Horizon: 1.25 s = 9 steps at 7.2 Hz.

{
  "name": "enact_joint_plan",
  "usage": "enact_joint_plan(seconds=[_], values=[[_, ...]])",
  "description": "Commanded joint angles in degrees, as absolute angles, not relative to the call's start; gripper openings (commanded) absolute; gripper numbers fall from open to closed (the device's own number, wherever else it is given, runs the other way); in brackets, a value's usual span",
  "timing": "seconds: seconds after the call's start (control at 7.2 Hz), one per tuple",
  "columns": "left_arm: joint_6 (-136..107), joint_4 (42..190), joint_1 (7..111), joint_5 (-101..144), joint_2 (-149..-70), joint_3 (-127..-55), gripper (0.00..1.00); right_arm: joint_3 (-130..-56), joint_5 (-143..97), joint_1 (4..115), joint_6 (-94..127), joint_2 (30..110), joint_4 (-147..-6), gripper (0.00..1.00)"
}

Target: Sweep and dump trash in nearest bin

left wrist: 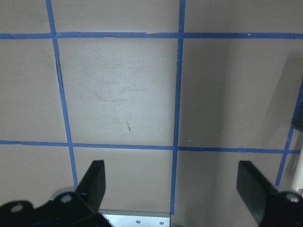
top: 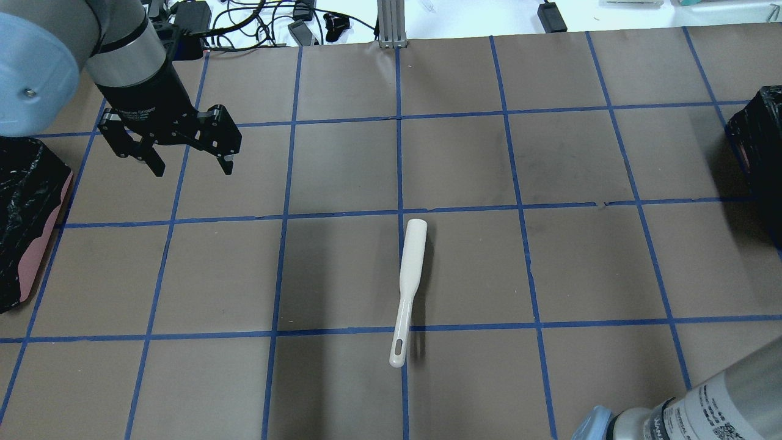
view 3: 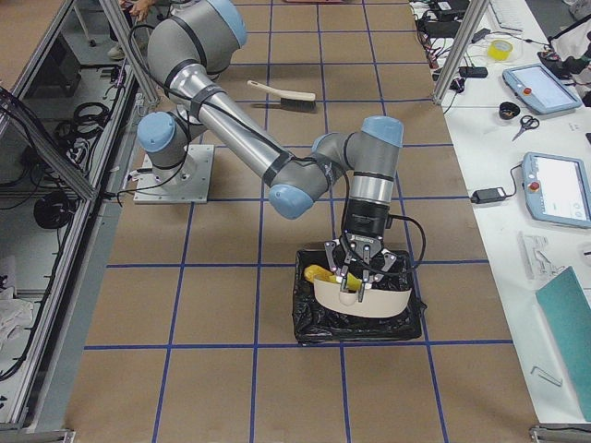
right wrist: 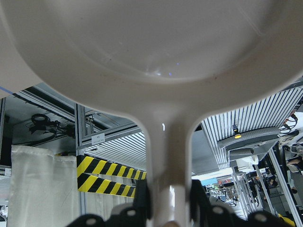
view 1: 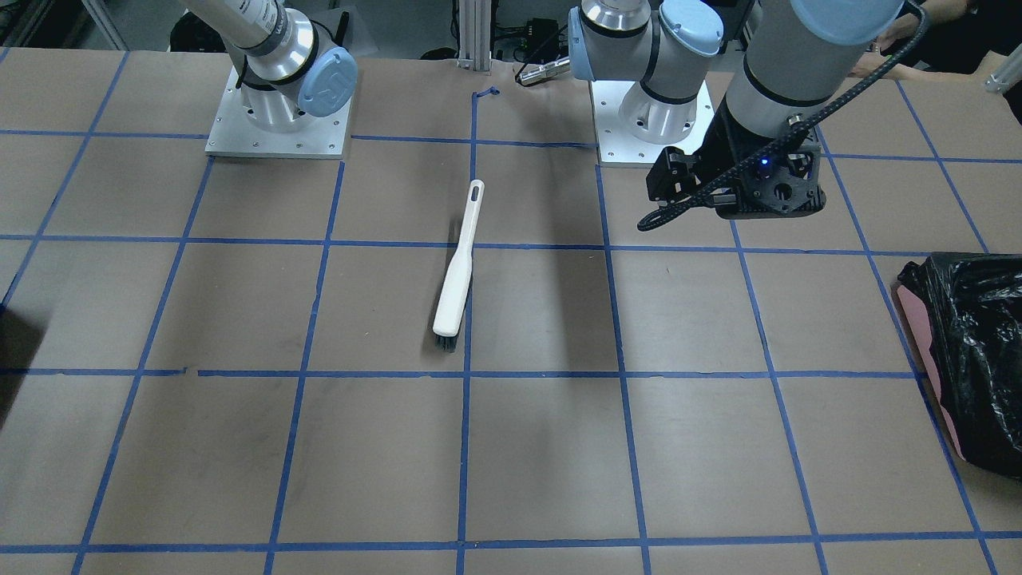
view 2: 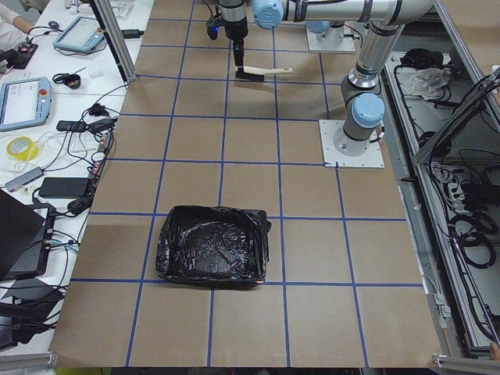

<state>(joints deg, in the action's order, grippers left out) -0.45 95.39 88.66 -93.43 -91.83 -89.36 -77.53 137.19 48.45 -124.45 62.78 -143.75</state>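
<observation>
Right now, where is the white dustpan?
In the exterior right view, the right gripper holds the white dustpan over the black-lined bin, at the robot's right.

The dustpan [view 3: 365,300] is above the bin [view 3: 307,323], the brush [top: 408,287] mid-table [top: 599,263].

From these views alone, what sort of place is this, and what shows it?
Probably a robotics lab: left arm and right arm bolted to a table gridded with blue tape, teach pendants and loose cables alongside.

Taped table [view 1: 239,303] with white brush [view 1: 459,267], pink bin [view 1: 966,351], and a seemingly bag-lined dark bin [top: 757,134].
</observation>
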Motion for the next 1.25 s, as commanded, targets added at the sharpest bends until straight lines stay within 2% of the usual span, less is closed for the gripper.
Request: enact_joint_plan(seconds=[0.0, 0.14, 0.28, 0.69, 1.11], values=[[-0.44, 95.71, 88.33, -93.69, -91.67, -89.38, 1.00, -78.75, 137.63, 48.52, -124.02, 60.49, -144.75, 0.00], [-0.44, 95.89, 88.42, -93.69, -91.50, -89.38, 1.00, -78.14, 137.55, 48.52, -124.01, 61.34, -144.93, 0.00], [-0.44, 95.98, 88.42, -93.69, -91.23, -89.38, 1.00, -78.57, 137.46, 48.52, -124.01, 65.44, -143.54, 0.00], [-0.53, 95.89, 88.33, -93.69, -91.14, -89.47, 1.00, -78.58, 137.38, 48.52, -124.01, 62.51, -144.48, 0.00], [-0.53, 95.89, 88.42, -93.51, -91.23, -89.47, 1.00, -78.22, 133.71, 48.17, -124.01, 65.29, -144.84, 0.00]])
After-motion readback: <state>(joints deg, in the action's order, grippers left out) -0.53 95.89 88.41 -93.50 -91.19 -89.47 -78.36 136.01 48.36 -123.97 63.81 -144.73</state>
